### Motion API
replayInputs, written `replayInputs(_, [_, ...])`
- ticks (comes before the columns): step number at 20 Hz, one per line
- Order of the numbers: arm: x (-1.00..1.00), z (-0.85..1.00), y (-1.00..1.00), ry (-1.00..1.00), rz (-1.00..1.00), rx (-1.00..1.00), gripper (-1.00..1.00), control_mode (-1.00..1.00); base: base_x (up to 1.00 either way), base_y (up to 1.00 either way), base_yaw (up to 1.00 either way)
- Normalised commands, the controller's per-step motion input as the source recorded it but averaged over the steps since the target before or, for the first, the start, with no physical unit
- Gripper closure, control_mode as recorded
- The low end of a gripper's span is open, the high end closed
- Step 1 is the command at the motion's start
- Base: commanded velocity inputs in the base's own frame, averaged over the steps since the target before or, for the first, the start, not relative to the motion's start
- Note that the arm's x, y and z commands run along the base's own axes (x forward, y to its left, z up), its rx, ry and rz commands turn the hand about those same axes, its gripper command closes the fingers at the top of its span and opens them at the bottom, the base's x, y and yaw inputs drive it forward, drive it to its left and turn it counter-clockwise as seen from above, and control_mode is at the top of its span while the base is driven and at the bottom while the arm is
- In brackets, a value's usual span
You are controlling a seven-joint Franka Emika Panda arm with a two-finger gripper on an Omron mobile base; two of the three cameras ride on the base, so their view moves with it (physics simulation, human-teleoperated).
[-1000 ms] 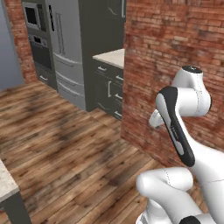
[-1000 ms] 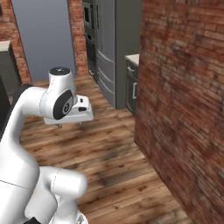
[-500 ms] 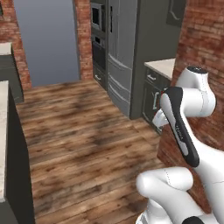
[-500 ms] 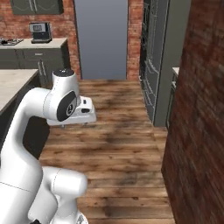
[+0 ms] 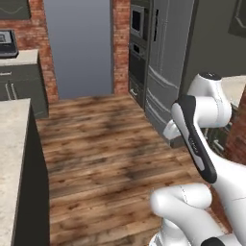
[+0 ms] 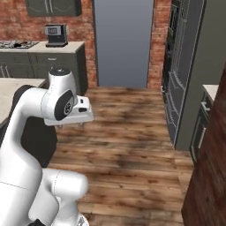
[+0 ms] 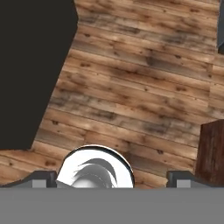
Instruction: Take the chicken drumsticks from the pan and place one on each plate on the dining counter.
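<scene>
The dining counter comes into the left base view at the left edge, beige speckled top over a dark base, and its corner lies behind my arm in the right base view. My gripper hangs over the wooden floor, pointing down. In the hand view its fingertips stand wide apart, open, with nothing between them, and the counter's dark base is at the upper left. The drumsticks, the pan and the plates are out of view.
A narrow counter with a gas hob and a coffee machine runs along the back brick wall. Tall grey fridge and oven units stand to the right. A brick wall is close on the right. Open wooden floor lies ahead.
The whole picture has swung: the base has turned, so the brick wall slid off to the right and the doorway and dining counter came in at the left. The arm's pose is unchanged.
</scene>
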Motion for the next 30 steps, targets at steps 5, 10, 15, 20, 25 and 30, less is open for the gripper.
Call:
replayInputs(5, [0.0,0.0,0.0,0.0,0.0,0.0,-1.0,1.0,1.0,0.0,0.04])
replayInputs(10, [0.0,0.0,0.0,0.0,0.0,0.0,-1.0,1.0,1.0,0.0,0.09])
replayInputs(15, [0.0,0.0,0.0,0.0,0.0,0.0,-1.0,1.0,1.0,-0.06,0.25])
replayInputs(20, [0.0,0.0,0.0,0.0,0.0,0.0,-1.0,1.0,1.0,-0.12,0.32])
replayInputs(25, [0.0,0.0,0.0,0.0,0.0,0.0,-1.0,1.0,1.0,-0.19,0.37])
replayInputs(30, [0.0,0.0,0.0,0.0,0.0,0.0,-1.0,1.0,1.0,-0.29,0.39])
